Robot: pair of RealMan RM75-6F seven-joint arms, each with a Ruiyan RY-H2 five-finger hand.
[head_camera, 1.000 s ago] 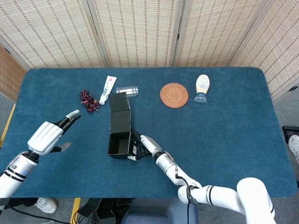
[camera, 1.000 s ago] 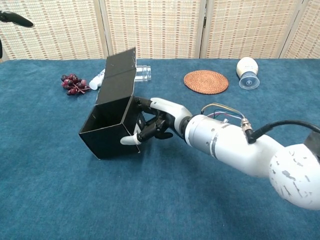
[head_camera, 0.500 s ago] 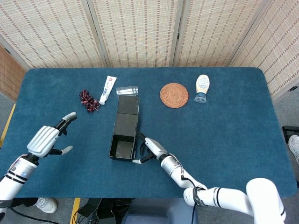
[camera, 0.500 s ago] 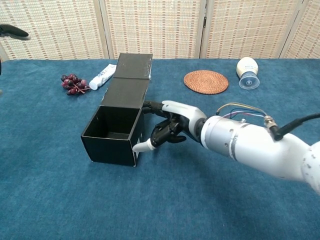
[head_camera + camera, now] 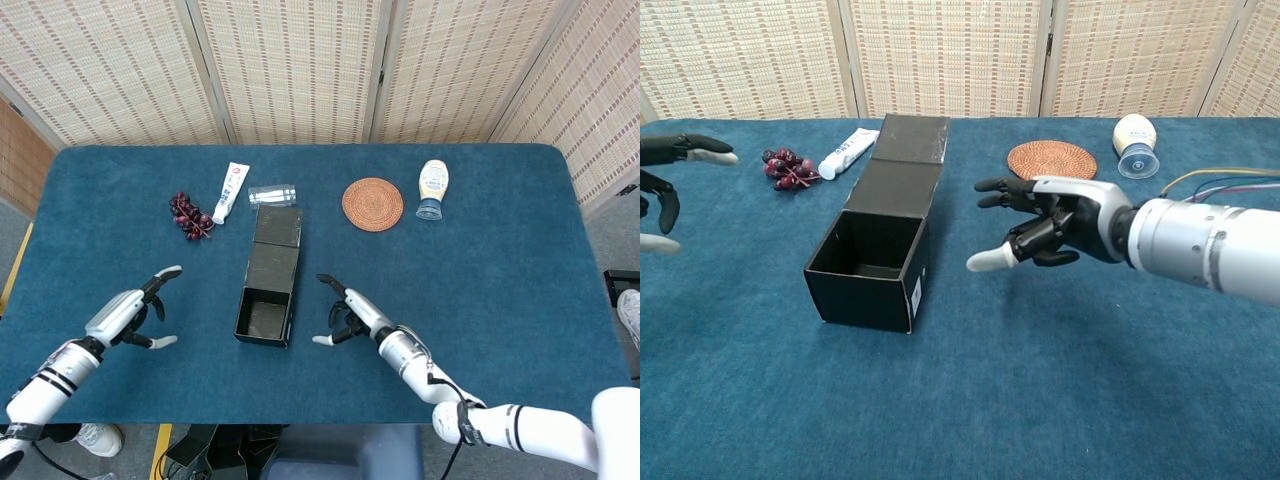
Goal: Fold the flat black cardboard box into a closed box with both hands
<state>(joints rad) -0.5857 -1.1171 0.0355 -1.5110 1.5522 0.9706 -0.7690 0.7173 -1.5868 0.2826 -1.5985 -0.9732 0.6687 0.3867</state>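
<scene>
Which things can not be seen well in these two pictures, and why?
- Left hand: chest view, cut off by the left edge.
- Clear plastic cup: chest view, hidden behind the open black cardboard box.
- White tube: print too small in both views.
- Cream squeeze bottle: label too small.

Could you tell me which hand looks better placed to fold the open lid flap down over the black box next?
Probably the right hand: it hovers open beside the black box, nearer the camera than the lid flap lying back toward the far edge. The left hand, also open, sits farther off to the box's other side.
</scene>
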